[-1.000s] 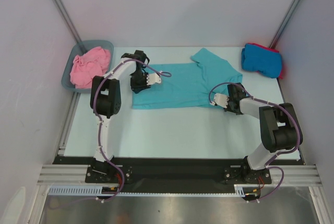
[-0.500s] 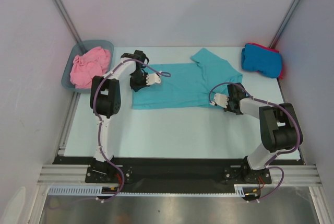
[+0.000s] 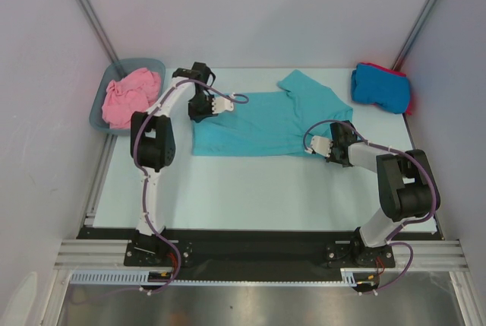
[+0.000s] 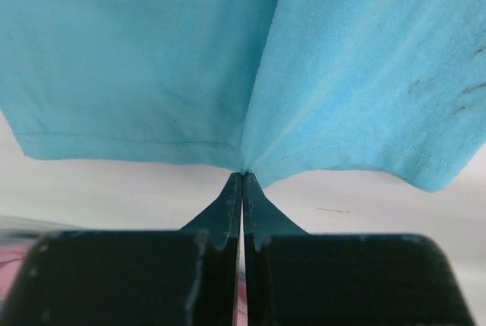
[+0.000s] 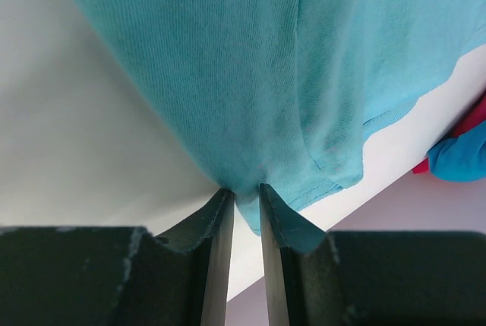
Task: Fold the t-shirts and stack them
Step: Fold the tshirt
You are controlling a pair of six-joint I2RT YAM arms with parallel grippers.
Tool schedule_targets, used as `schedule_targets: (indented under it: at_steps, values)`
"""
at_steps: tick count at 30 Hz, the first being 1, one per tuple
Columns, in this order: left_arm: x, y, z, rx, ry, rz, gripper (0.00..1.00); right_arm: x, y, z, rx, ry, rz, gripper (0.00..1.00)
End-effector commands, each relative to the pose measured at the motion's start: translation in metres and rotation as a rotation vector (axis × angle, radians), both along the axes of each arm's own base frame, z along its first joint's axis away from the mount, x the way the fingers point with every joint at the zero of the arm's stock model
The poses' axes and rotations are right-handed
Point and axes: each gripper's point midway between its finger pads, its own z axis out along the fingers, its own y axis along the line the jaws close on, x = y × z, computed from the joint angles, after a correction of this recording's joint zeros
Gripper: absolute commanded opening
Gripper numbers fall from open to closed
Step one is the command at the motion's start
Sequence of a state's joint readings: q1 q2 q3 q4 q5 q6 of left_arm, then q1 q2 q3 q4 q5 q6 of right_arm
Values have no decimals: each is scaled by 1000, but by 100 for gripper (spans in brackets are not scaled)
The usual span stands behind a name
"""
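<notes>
Across the pale table [image 3: 228,189], the teal t-shirt [image 3: 266,125] lay spread flat between the two arms, its body toward the left and one sleeve reaching to the far right. At the far left corner stood the grey-blue tub [image 3: 97,113], holding the crumpled pink t-shirt [image 3: 130,92]. At the far right corner the blue t-shirt [image 3: 378,85] sat folded on top of the red t-shirt [image 3: 411,102], of which only an edge showed.

The left gripper [image 4: 242,174], which a second earlier had stood partly open over the shirt's left edge, had now closed completely. Its jaws met on a pinch of the hemmed edge, from which creases fanned outward. It had also shifted slightly toward the far side of the table, drawing that edge with it, and the near left corner of the shirt had moved slightly that way too.

The right gripper [image 5: 244,189] had not changed. Its jaws stood a narrow gap apart with a bunch of teal cloth caught between them at the shirt's near right edge.

With both edges gripped, the teal shirt appeared ready for its first fold. The pink shirt remained to be done, and two shirts were already stacked.
</notes>
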State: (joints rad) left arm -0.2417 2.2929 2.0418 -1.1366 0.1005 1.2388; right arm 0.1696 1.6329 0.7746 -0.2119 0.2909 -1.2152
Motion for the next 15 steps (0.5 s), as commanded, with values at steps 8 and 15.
schedule_targets:
  at_steps: [8,15]
  values:
    - [11,16,16,35,-45,18,0,-7,14,-13,46,40,23,25]
    - [30,16,18,32,-122,74,0,-9,14,-14,46,45,23,26]
